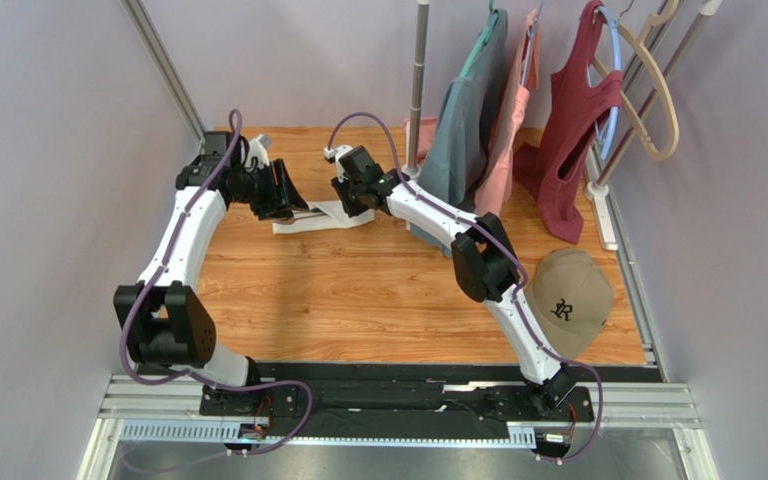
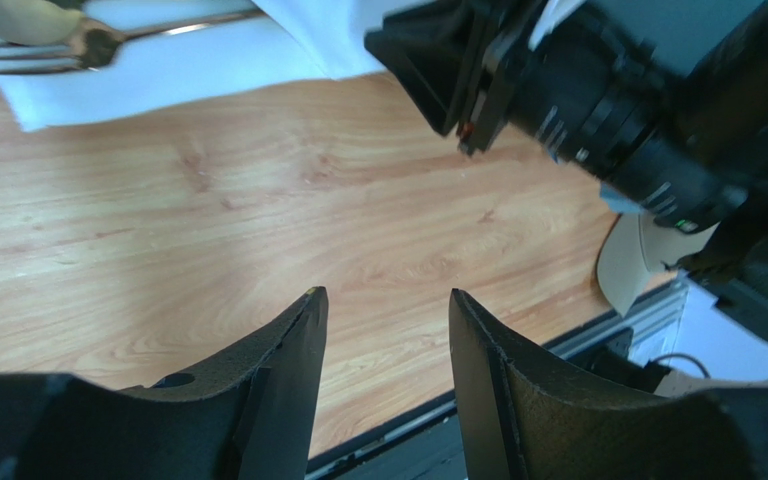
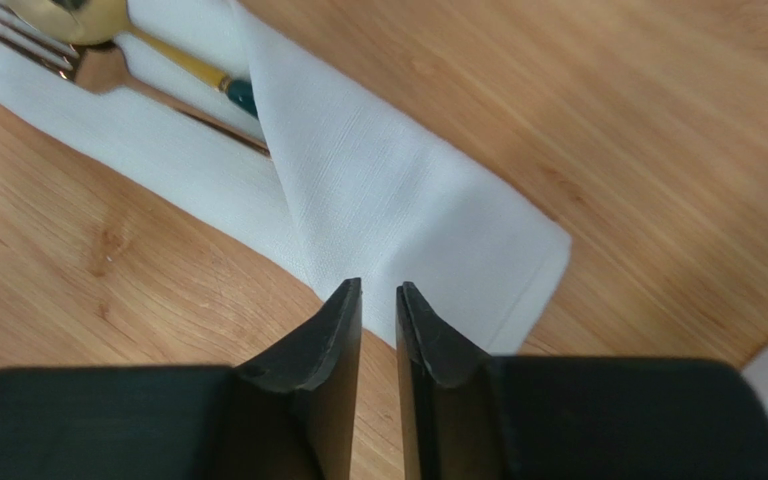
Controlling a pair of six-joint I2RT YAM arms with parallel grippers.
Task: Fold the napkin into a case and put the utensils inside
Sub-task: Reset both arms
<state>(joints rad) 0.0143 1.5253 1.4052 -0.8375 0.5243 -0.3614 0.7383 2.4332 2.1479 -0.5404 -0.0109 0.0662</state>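
Lying far back on the worktop (image 1: 358, 300), the napkin (image 3: 398, 210) — likely soft, limp cloth — wraps the utensils (image 3: 108, 55), slick heads poking out; I'd pinch its folded edge. Both empty: left end effector (image 2: 386, 296) wide, right end effector (image 3: 378, 290) barely parted.

Left end effector (image 2: 386, 293) spread, right one (image 3: 379, 285) ajar

A tan cap (image 1: 566, 300) lies at four o'clock on the wooden table (image 1: 358, 290); garments (image 1: 573, 130) hang at one o'clock.
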